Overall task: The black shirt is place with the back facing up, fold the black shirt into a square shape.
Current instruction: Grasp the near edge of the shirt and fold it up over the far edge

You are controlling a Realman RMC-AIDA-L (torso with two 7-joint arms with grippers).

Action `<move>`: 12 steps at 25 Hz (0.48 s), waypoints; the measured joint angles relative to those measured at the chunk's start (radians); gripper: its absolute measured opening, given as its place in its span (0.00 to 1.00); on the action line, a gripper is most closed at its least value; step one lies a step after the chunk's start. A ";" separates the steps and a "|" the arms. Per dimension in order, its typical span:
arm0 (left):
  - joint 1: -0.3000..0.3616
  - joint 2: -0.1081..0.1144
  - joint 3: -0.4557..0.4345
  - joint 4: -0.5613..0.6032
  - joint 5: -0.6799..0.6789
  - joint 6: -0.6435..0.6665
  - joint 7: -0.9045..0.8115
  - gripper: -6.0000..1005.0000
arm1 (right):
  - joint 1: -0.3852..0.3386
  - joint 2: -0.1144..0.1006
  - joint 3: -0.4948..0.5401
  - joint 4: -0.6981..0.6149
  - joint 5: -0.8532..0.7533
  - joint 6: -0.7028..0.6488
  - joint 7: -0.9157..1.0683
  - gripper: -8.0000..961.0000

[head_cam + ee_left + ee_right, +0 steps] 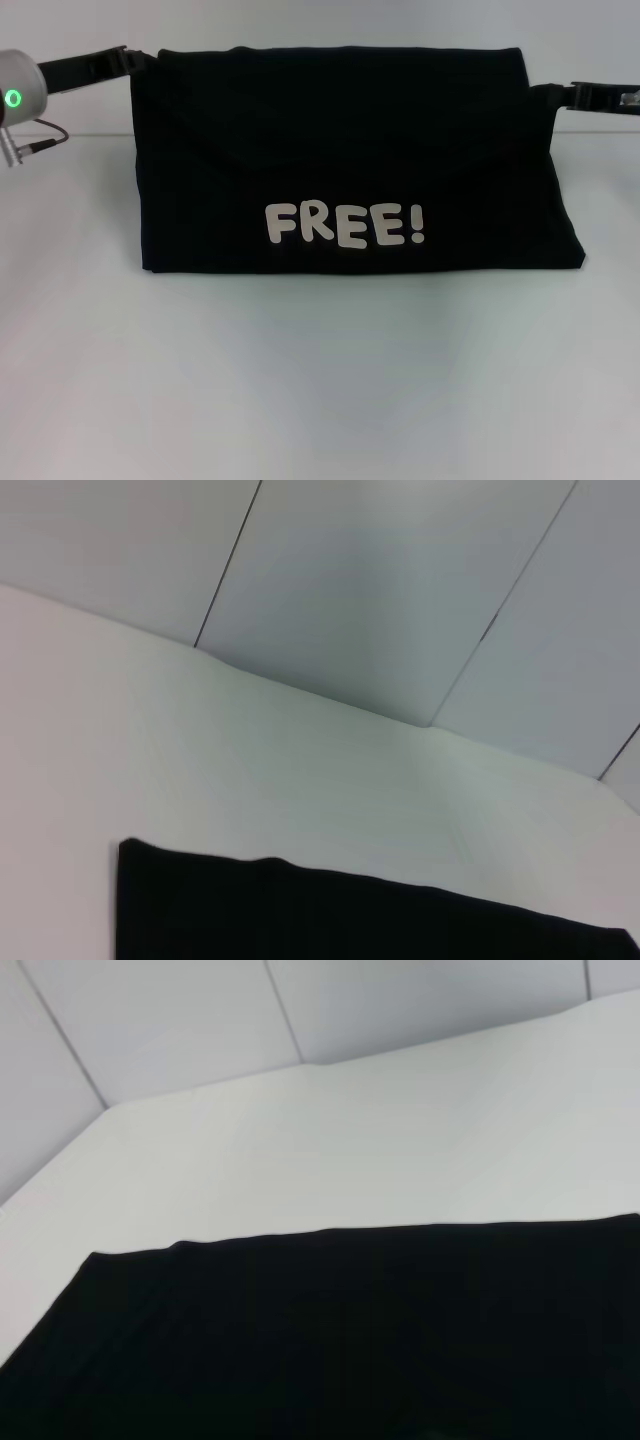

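Centrally, the black shirt (350,160), printed "FREE!", hangs folded above the table (320,380), long axis horizontal, its upper corners meeting the left end effector (125,62) and right end effector (565,95), whose fingers are nearly closed, holding them.

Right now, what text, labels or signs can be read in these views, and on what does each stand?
"FREE!" in pale block letters on the black shirt, facing the head view.
No other words, brands or numbers show; both wrist views show only plain black fabric, the white table and the white panelled walls.
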 joint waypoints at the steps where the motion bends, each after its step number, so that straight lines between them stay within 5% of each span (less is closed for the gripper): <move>1: -0.004 -0.003 0.001 -0.010 -0.004 -0.023 0.015 0.05 | 0.002 0.004 -0.001 0.009 0.001 0.020 0.000 0.04; 12: 0.001 -0.083 0.002 -0.072 -0.135 -0.204 0.220 0.05 | -0.015 0.086 0.002 0.041 0.004 0.188 -0.037 0.04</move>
